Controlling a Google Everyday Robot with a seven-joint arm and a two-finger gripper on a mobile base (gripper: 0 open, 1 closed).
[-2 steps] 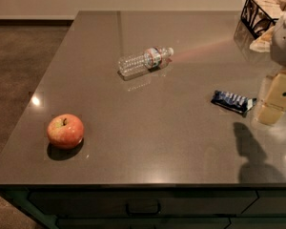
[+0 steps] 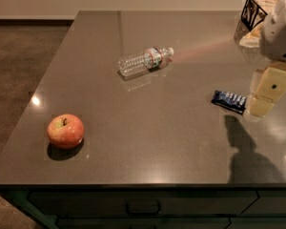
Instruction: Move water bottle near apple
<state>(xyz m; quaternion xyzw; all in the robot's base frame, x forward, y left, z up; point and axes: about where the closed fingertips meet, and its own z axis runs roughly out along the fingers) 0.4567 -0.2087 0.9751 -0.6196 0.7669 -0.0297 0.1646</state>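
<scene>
The water bottle [image 2: 145, 60] is clear ribbed plastic with a white cap and a red-and-blue label. It lies on its side at the middle back of the dark countertop [image 2: 148, 132], cap pointing right. The red and yellow apple [image 2: 65, 130] sits upright near the front left corner, far from the bottle. My gripper [image 2: 263, 105] hangs above the right side of the counter, well right of the bottle and holding nothing that I can see.
A blue snack packet [image 2: 229, 101] lies just left of the gripper. A black wire basket [image 2: 260, 9] stands at the back right corner. The counter's left edge drops to a brown floor [image 2: 19, 61]. Drawers [image 2: 143, 206] run under the front edge.
</scene>
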